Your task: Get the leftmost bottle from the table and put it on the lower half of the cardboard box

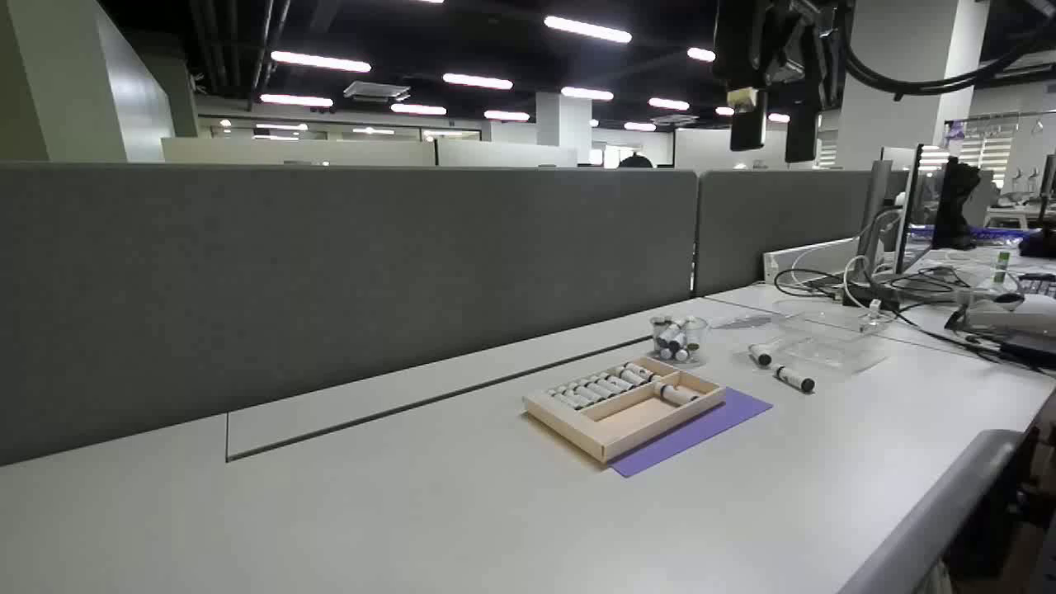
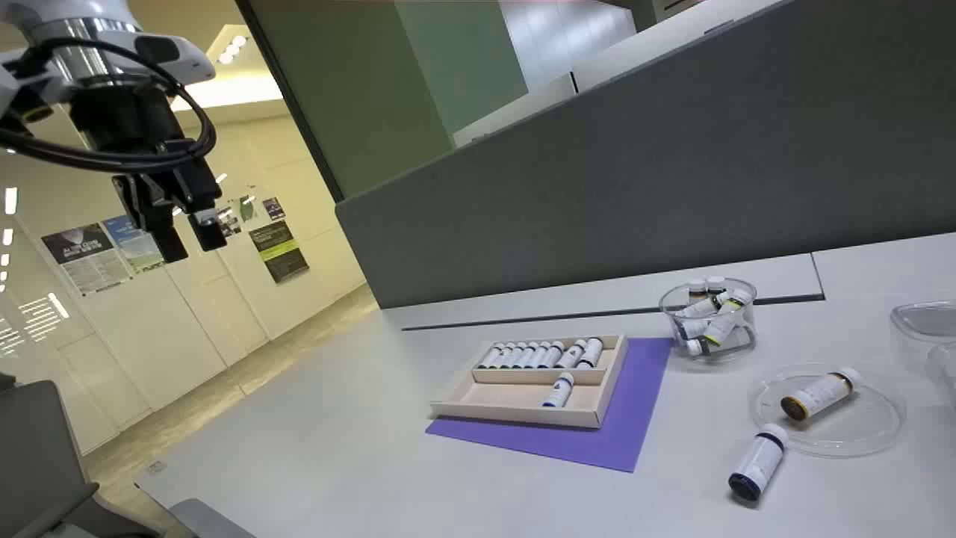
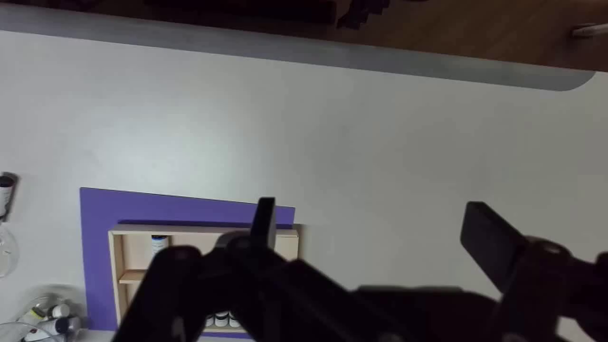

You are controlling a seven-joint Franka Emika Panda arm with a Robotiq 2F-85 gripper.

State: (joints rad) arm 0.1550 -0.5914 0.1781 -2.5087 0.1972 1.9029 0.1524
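Wrist view shows me the claw [image 3: 373, 228] with its fingers [image 3: 494, 242] spread wide. In an exterior view it hangs at ten o'clock from the box [image 2: 523, 416]; near four o'clock a bottle [image 2: 759, 463] lies on the worktop [image 2: 336, 448], another bottle [image 2: 820, 394] on a clear dish [image 2: 851, 435] at three. One bottle [image 2: 559, 391] rests in the box's six o'clock compartment [image 2: 504, 394].

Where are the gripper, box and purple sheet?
Gripper [image 2: 192, 245]: in an exterior view, midway between fingertips.
Box [image 2: 502, 394]: in an exterior view, lower compartment's floor.
Purple sheet [image 3: 97, 260]: in the wrist view, strip beside the box.
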